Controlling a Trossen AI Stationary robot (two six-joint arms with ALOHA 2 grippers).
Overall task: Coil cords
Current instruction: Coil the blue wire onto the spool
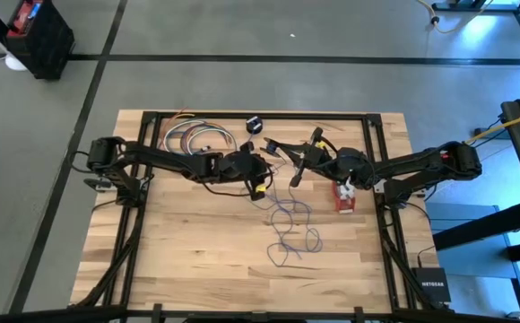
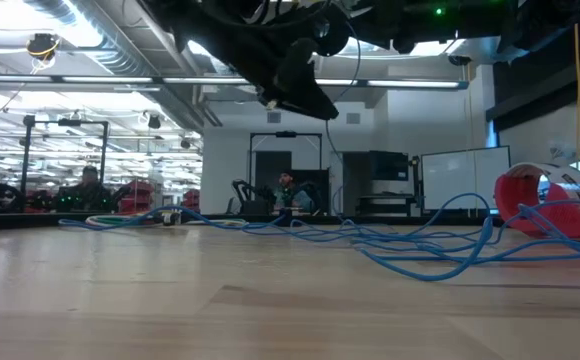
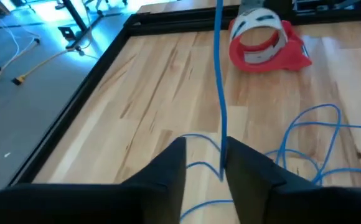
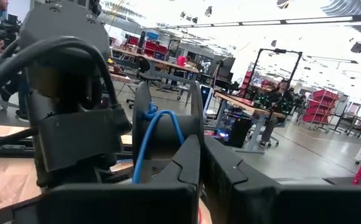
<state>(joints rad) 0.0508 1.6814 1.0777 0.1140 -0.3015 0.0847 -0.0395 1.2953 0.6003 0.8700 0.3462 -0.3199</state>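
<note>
The thin blue cord (image 1: 291, 224) lies in loose loops on the wooden table, near its middle. One strand (image 3: 219, 74) rises straight from them. My left gripper (image 3: 204, 149) (image 1: 264, 179) is open, with that strand running up between its fingers. My right gripper (image 4: 200, 146) (image 1: 296, 169) is held above the table a little to the right, shut on the rim of a black spool of the same cord. The red-and-white tape dispenser (image 3: 264, 40) (image 1: 343, 197) lies to the right of the loops. My right gripper has the rim of the black spool (image 4: 157, 121) pinched between its two shut fingers, which point about level toward the left arm. The cord goes round the spool's core beside the fingertips, clear of the table. My left gripper: the strand runs close along one finger (image 3: 243, 165); whether they touch, I cannot tell.
A coil of several coloured cords (image 1: 197, 139) lies at the far left, by the black frame (image 1: 260, 115) that edges the table. The nearest strip of the table (image 1: 197, 269) is bare wood. People and shelves show in the room beyond.
</note>
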